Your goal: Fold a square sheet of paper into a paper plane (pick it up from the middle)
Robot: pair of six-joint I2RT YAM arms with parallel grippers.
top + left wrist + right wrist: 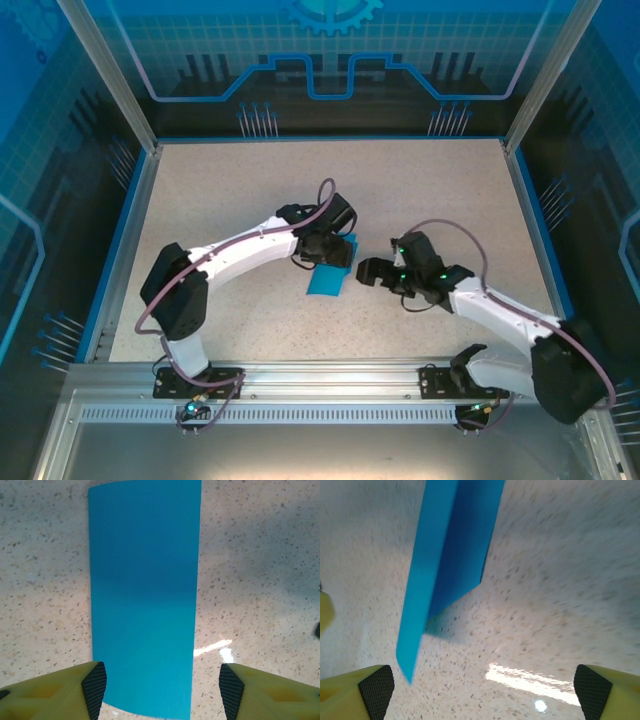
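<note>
The teal-blue square sheet of paper lies on the speckled table, folded in half into a narrow rectangle. My left gripper hovers over its far end, open, its fingertips standing either side of the strip without touching it; the gripper's middle is over the paper. In the right wrist view the sheet shows its upper layer lifted off the lower one along the fold. My right gripper is just right of the paper, open wide, with bare table between its pads.
The speckled tabletop is bounded by a blue rim and metal posts. Both arm bases sit on the aluminium rail at the near edge. Bare table stretches behind and to both sides of the paper.
</note>
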